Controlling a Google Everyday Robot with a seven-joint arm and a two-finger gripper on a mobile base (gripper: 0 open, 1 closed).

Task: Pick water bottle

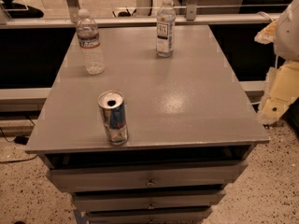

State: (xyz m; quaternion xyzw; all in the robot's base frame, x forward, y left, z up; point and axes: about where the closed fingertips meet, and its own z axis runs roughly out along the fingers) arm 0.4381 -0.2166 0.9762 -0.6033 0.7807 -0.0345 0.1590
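The water bottle [90, 42] is clear, ribbed plastic with a white cap and a narrow blue-and-red label band. It stands upright at the back left of the grey tabletop [187, 101]. My gripper [276, 96] shows as cream-coloured parts at the right edge of the camera view, beside the table's right side. It is well apart from the water bottle and holds nothing that I can see.
A smooth clear bottle with a tall white-and-dark label [165, 26] stands at the back centre. An opened blue-and-silver drink can [113, 117] stands near the front left edge. The table is a drawer cabinet with several drawers [149, 178]. A rail [140, 21] runs behind it.
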